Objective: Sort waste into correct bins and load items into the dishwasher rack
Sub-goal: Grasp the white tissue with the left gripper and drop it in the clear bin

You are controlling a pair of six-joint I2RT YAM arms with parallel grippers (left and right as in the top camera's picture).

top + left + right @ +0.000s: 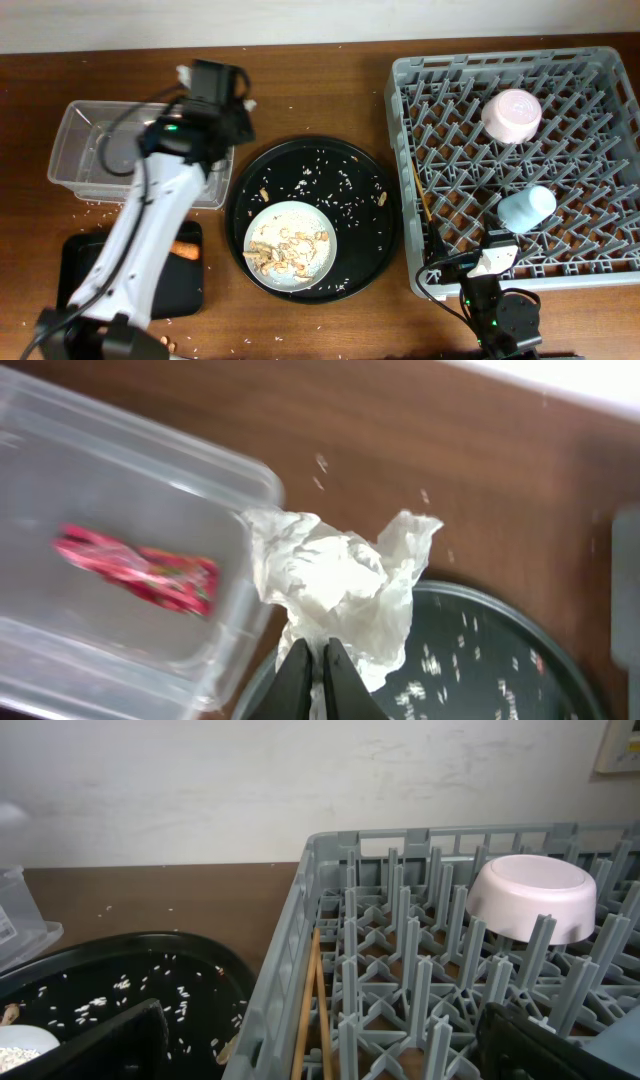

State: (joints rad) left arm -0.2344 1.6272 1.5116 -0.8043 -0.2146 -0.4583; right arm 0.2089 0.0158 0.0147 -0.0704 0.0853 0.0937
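My left gripper point(322, 660) is shut on the crumpled white tissue point(345, 585), held above the right end of the clear tub point(75, 150). The red wrapper point(140, 570) lies inside that tub. An orange carrot piece point(185, 250) lies in the shallow black tray point(80, 265). The pale plate point(291, 245) holds beige food scraps. In the grey rack point(400, 150) sit the white-pink bowl point(512, 115), upside down, the light-blue cup point(527, 208) and the chopsticks point(310, 1010). My right gripper point(330, 1050) is open and empty at the rack's front left corner.
The large round black tray point(370, 215) in the middle carries the plate and scattered rice grains. Rice grains also lie on the wooden table by the clear tub. My left arm point(150, 230) crosses over the black tray and the tub's right end.
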